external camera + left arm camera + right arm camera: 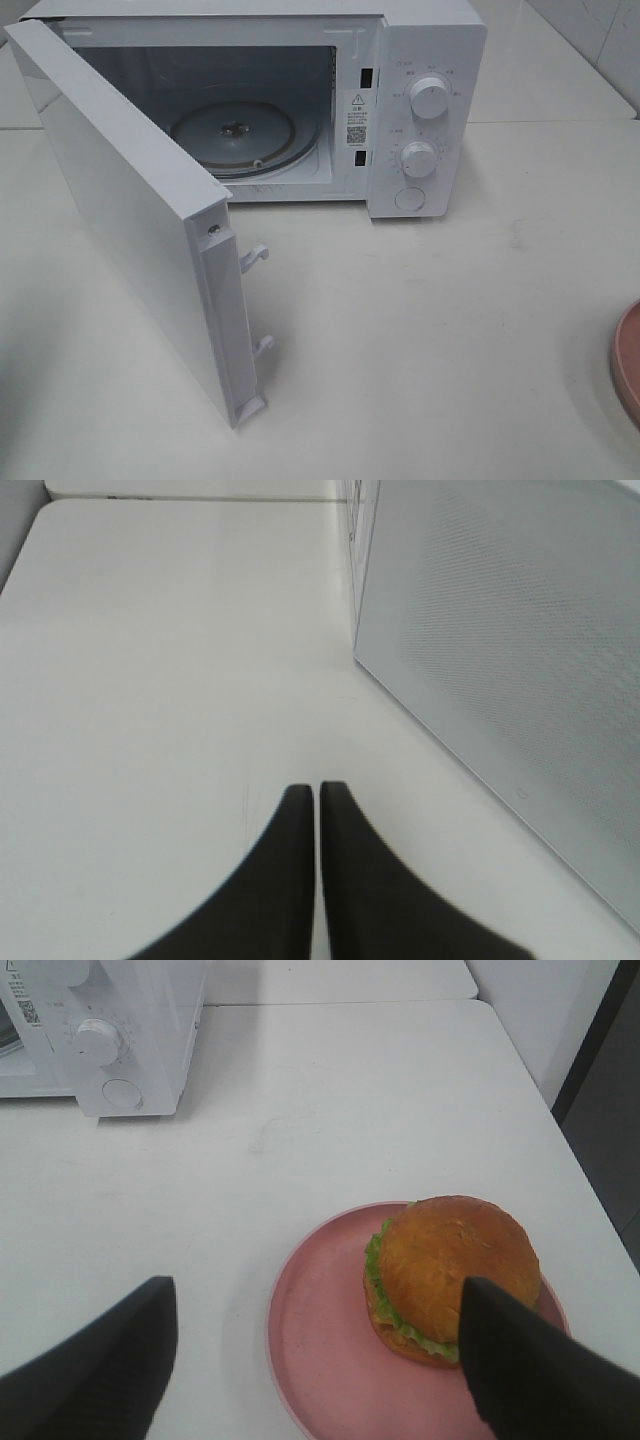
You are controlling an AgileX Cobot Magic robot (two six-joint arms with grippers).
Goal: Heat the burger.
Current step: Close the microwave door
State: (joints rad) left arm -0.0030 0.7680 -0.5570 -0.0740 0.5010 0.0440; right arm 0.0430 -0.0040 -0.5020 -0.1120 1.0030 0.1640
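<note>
I am hovering my wide-spread right claw (315, 1360) above the glossy golden-brown domed burger (452, 1275) on its pink round plate (330, 1345), ready to grasp it, while my left claw (317, 825) is sitting pinched empty beside the white microwave's swung-open door (500, 670).

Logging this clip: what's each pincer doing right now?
Left pincer: closed, holding nothing.
Right pincer: open, empty, above the burger on its pink plate.
</note>
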